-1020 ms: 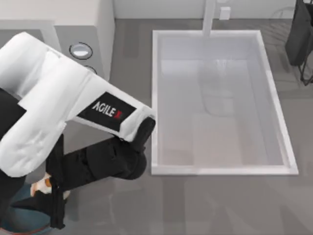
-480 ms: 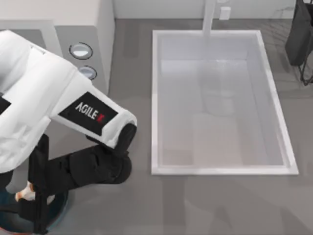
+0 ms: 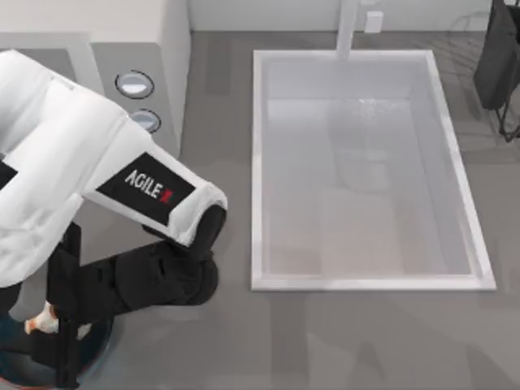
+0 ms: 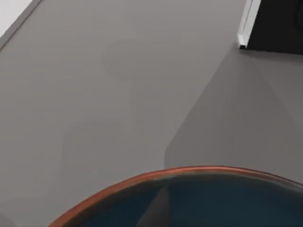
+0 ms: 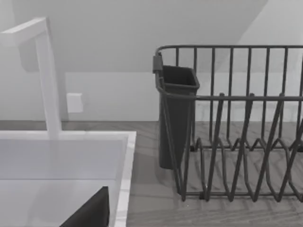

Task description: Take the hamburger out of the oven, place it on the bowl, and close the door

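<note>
My left gripper [image 3: 50, 325] holds the small pale orange-patched hamburger [image 3: 36, 324] over the dark teal orange-rimmed bowl [image 4: 199, 198], grip width unclear; release and closing the white boxy oven [image 3: 122, 41] remain

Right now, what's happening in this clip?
The left arm reaches down over the round dark teal bowl with an orange-brown rim at the table's near left corner, with the small pale, orange-patched hamburger showing beside its black wrist above the bowl. The left gripper seems to be setting it down. The white boxy oven stands behind, beside the large white sink.
</note>
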Tool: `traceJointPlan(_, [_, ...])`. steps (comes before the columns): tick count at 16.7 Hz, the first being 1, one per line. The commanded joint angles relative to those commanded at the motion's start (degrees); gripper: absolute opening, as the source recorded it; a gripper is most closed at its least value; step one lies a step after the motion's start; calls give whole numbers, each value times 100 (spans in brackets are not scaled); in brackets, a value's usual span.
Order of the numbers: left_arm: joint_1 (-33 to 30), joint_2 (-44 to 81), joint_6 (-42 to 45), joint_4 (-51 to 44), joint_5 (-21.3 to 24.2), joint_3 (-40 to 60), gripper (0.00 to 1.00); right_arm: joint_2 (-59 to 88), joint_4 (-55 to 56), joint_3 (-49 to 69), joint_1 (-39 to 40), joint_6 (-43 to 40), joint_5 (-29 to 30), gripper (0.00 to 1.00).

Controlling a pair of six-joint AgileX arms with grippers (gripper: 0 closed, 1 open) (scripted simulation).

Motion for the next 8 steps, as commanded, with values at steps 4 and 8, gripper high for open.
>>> traceJointPlan(4, [0, 0, 0, 0, 0, 0, 68, 0, 0, 0, 0, 0, 0, 100])
traceJointPlan(8, [0, 0, 0, 0, 0, 0, 98, 0, 0, 0, 0, 0, 0, 100])
